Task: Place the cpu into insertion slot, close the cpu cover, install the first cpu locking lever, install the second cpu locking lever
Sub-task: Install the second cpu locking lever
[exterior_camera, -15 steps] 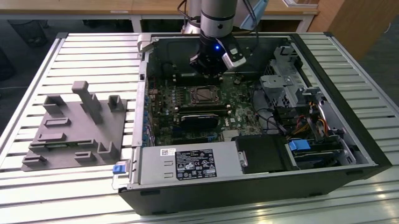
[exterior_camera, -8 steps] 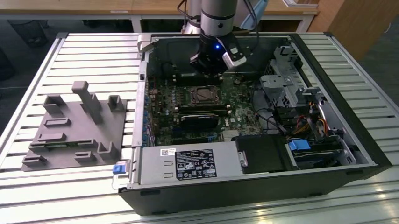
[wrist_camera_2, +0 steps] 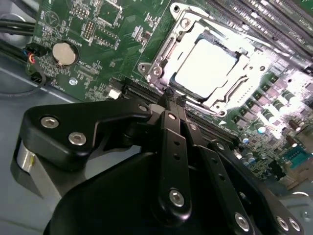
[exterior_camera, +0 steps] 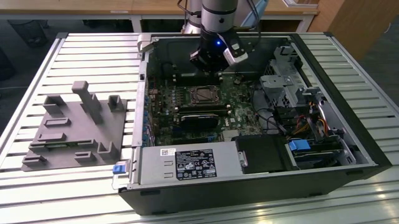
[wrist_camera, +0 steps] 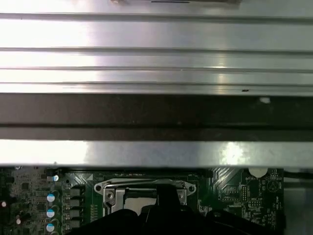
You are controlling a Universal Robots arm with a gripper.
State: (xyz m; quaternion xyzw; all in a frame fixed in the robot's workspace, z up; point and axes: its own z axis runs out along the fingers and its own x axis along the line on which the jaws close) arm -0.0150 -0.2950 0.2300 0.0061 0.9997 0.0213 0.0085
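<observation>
Silvery metal frames the insertion slot (wrist_camera_2: pixel 205 66) on the green board, the cpu (wrist_camera_2: pixel 208 63) seated flat under the lowered cpu cover (wrist_camera_2: pixel 164 54) — the gripper (wrist_camera_2: pixel 172 98), fingers pressed together and holding nothing, hovers just beside the socket's far edge.

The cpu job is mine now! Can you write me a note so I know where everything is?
Gripper: jaws shut, holding nothing, tips low over the green board at the edge of the insertion slot.
The cpu sits in the slot, silver face up.
The cpu cover lies down flat around it.
Done: cpu placed, cover closed.
Left: the two locking levers; whether either is latched cannot be told.
</observation>
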